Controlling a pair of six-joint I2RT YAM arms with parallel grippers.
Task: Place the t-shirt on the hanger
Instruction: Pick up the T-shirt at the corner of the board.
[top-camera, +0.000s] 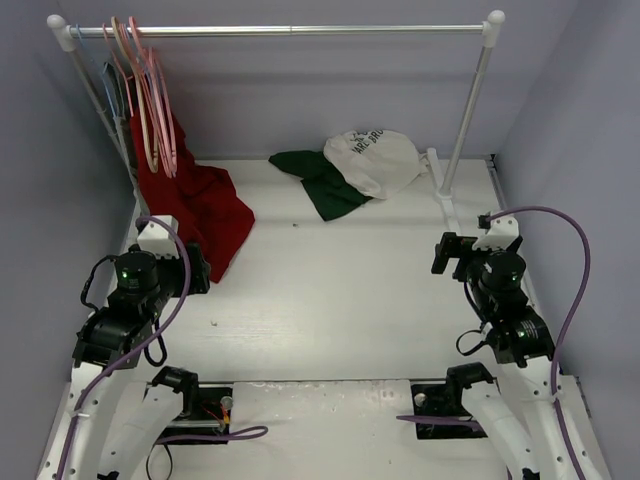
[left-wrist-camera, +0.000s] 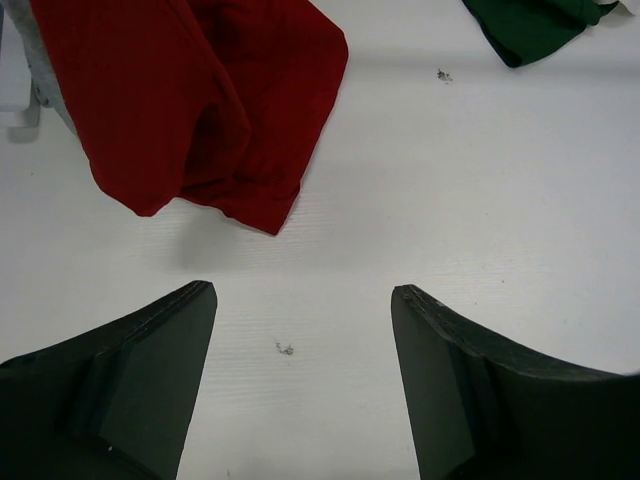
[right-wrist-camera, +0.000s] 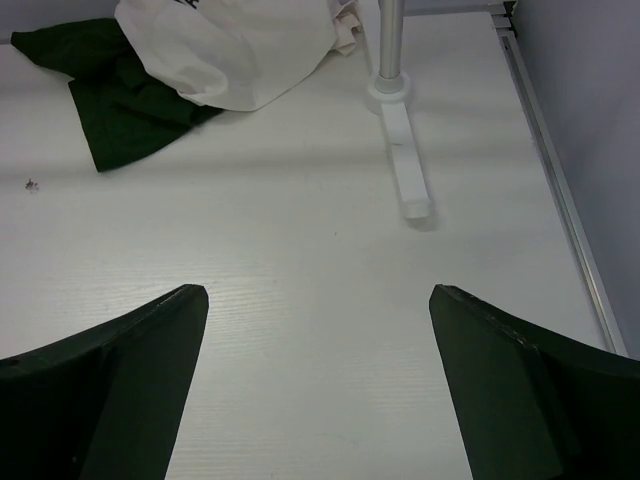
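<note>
The t-shirt (top-camera: 372, 160) lies crumpled at the back of the table, white body up and a dark green sleeve (top-camera: 325, 187) spread to its left. It also shows in the right wrist view (right-wrist-camera: 235, 50), and its green edge shows in the left wrist view (left-wrist-camera: 530, 25). Thin pink hangers (top-camera: 152, 105) hang at the left end of the rail. My left gripper (left-wrist-camera: 303, 290) is open and empty over bare table, near the red garment. My right gripper (right-wrist-camera: 318, 290) is open and empty over bare table, well short of the t-shirt.
A red garment (top-camera: 205, 210) drapes from the rack's left side onto the table (left-wrist-camera: 200, 100). A blue-grey hanger (top-camera: 110, 80) hangs beside the pink ones. The rack's rail (top-camera: 300, 30), right post (top-camera: 470, 110) and white foot (right-wrist-camera: 405, 175) stand at the back right.
</note>
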